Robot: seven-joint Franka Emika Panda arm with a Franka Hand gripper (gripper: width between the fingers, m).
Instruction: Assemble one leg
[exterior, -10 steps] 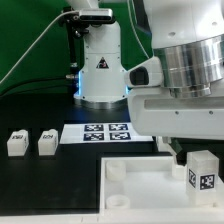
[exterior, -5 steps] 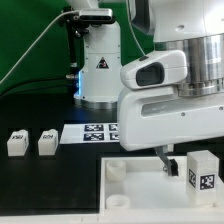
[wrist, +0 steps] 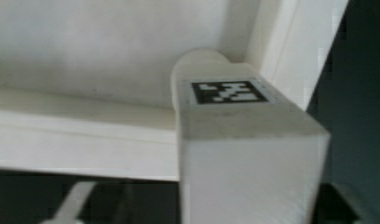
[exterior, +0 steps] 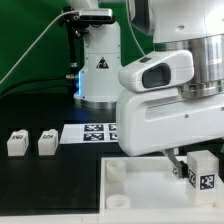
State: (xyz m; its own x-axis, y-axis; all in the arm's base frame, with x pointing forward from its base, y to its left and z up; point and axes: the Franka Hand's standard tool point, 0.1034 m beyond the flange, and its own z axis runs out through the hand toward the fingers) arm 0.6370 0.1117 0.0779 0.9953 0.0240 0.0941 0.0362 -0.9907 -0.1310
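Note:
A leg point(exterior: 203, 172), a small white post with a black-and-white tag, stands upright at a corner of the white tray-like top point(exterior: 135, 190) on the exterior view's right. My gripper point(exterior: 186, 164) hangs around it, with one dark finger point(exterior: 172, 160) just beside the leg. In the wrist view the leg point(wrist: 240, 130) fills the middle between the jaws. A dark gap shows between it and the pale finger point(wrist: 70, 200), so the jaws look open. Two more legs point(exterior: 16, 143) point(exterior: 47, 142) lie on the black table at the exterior view's left.
The marker board point(exterior: 93, 132) lies flat behind the top. The arm's white base point(exterior: 98, 65) stands at the back. The standing leg hides the top's far right corner. A round socket point(exterior: 116, 170) shows at the top's near left corner.
The wrist has swung toward the exterior view's left and turned around the leg. The leg and its tag have stayed in place, facing the same way.

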